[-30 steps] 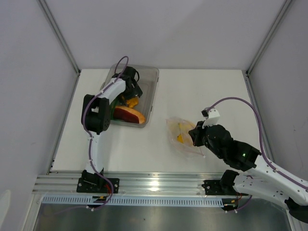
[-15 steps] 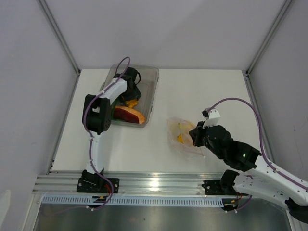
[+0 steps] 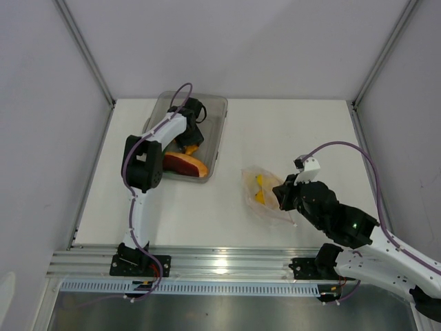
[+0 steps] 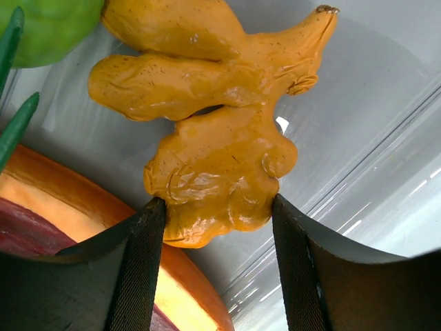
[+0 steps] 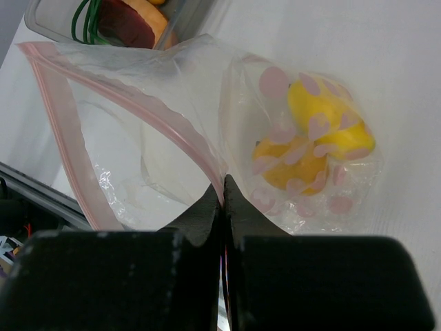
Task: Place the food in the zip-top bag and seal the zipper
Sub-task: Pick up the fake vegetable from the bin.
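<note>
My left gripper (image 3: 192, 141) is down in the clear bin (image 3: 216, 118). In the left wrist view its gripper (image 4: 217, 210) is shut on the lower lobe of the orange cluster (image 4: 213, 152), one fingertip against each side. The green lime (image 4: 48, 24), the green stalk (image 4: 14, 127) and the dark-red and tan slice (image 4: 41, 214) lie beside it. My right gripper (image 5: 224, 187) is shut on the pink-red zipper (image 5: 58, 117) of the zip-top bag (image 5: 138, 138), whose mouth gapes open. The yellow lemon (image 5: 331, 117) and the orange fruit (image 5: 289, 165) are inside the bag (image 3: 260, 196).
The bin stands at the back left of the white table, with the slice (image 3: 185, 164) at its near end. The bag lies right of centre, with my right arm (image 3: 331, 217) to its right. Grey walls close in the table on three sides.
My right gripper has hardly moved. My left gripper has moved a little inside the bin.
</note>
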Tool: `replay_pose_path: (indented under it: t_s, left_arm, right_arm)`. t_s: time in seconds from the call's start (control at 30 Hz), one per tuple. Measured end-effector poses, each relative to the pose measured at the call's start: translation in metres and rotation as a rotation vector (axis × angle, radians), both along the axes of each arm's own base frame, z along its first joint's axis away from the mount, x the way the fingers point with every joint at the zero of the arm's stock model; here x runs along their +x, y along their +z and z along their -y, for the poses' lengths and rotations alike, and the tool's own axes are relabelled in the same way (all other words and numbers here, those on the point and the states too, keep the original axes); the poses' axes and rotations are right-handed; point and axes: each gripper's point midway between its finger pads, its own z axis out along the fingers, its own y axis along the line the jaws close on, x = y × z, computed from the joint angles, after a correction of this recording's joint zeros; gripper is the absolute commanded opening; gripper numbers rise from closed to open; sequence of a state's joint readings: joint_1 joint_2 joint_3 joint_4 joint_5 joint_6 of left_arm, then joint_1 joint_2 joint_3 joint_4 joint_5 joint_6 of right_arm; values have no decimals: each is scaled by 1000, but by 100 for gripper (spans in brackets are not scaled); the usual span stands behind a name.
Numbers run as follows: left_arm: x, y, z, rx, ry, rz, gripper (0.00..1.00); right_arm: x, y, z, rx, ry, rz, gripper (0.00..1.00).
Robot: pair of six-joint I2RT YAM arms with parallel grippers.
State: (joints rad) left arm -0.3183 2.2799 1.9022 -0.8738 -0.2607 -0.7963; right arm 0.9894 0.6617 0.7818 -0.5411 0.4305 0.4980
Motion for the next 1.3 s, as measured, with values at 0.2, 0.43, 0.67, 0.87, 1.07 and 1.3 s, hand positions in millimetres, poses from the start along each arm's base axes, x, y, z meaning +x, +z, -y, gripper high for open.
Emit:
replay_pose_path:
  t_s: [0.2, 0.43, 0.67, 0.87, 1.07, 1.3]
  left_arm:
    - [2, -1, 0, -4, -1, 7, 33]
    - [5, -2, 1, -25, 1, 48, 1]
    - [2, 2, 0, -50, -2, 72, 0]
    - [-4, 21, 2, -81, -20, 108, 1]
    - [-4, 70, 8, -139, -60, 217, 1]
    - [-23, 112, 21, -252, -127, 309, 1]
  right_arm:
    - [0, 0, 0, -1, -1, 1, 0]
    - [0, 0, 0, -2, -1, 1, 0]
    - [0, 0, 0, -2, -1, 1, 0]
    - [0, 0, 0, -3, -1, 0, 0]
    - [0, -2, -1, -9, 0, -4, 0]
    - [2, -6, -2, -23, -3, -11, 0]
